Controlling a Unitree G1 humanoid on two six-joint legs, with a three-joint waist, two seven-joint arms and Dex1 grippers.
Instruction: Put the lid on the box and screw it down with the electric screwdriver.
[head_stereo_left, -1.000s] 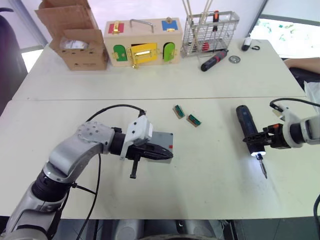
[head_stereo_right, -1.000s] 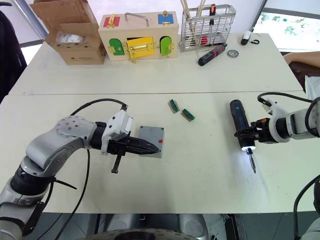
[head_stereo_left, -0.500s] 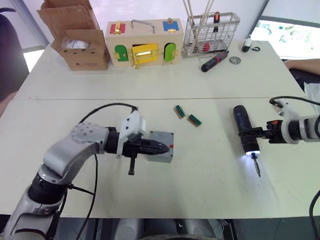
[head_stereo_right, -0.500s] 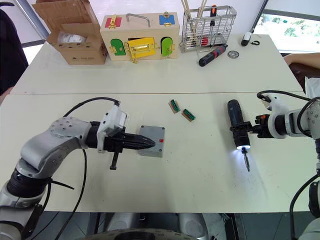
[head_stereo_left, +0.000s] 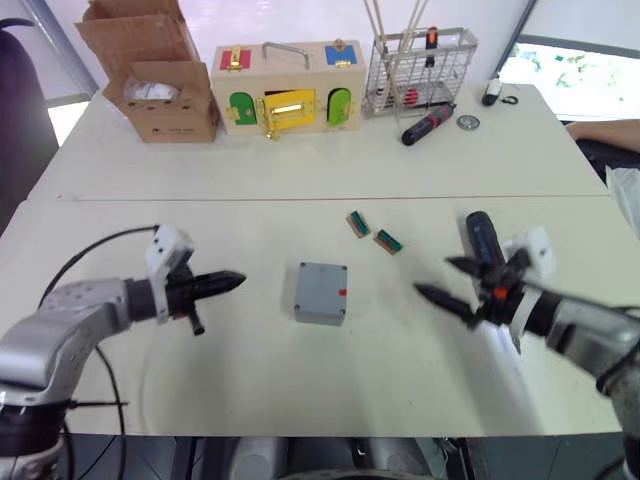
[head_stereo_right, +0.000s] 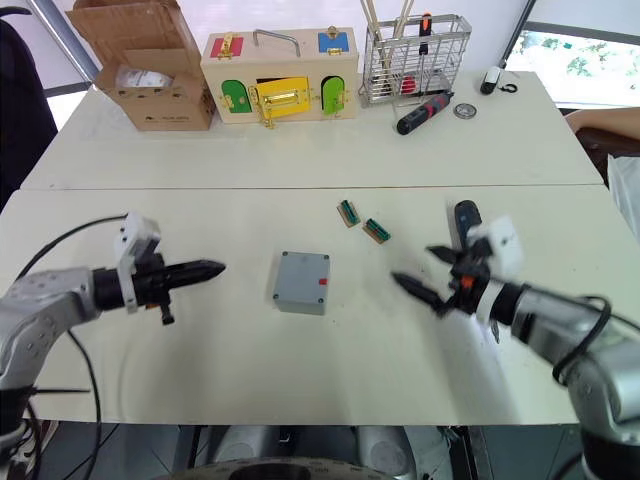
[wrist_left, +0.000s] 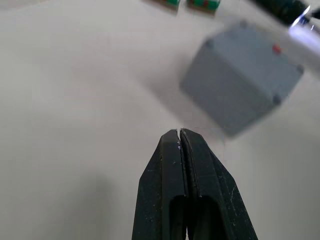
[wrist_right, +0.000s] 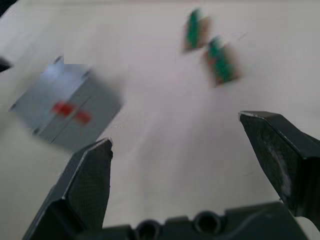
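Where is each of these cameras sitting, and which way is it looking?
Two eye views: on the head, looking forward and down at the table; both arms show.
Left wrist view: along the shut left pincer toward the box.
Right wrist view: between the open right pincer fingers.
Shared: the box and two green blocks.

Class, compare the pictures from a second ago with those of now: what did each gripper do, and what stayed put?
The left gripper drew back leftward off the box, shut. The right gripper let go of the electric screwdriver and swung open toward the box. The box and green blocks stayed put.
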